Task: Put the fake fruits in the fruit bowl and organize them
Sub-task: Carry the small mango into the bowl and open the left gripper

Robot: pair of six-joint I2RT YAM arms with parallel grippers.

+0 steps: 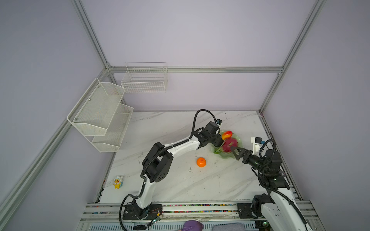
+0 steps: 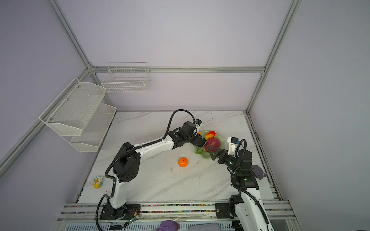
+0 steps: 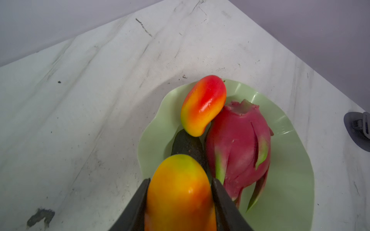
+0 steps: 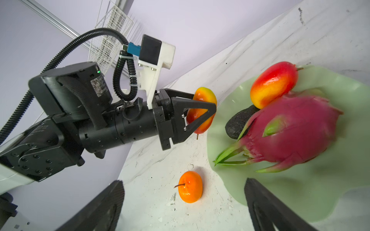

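Both top views look steeply down from high above the near edge, far off, over your whole table [image 1: 180, 186]; your left wrist view sits close above the fruit bowl [image 3: 290, 180]; your right wrist view faces it low and near; all four share it.

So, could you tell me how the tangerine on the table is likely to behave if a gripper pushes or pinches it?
The tangerine is near-round and stands free on the smooth marble table, so a push would probably roll it. Its glossy skin, bright in the right wrist view, may slip from off-centre jaws.
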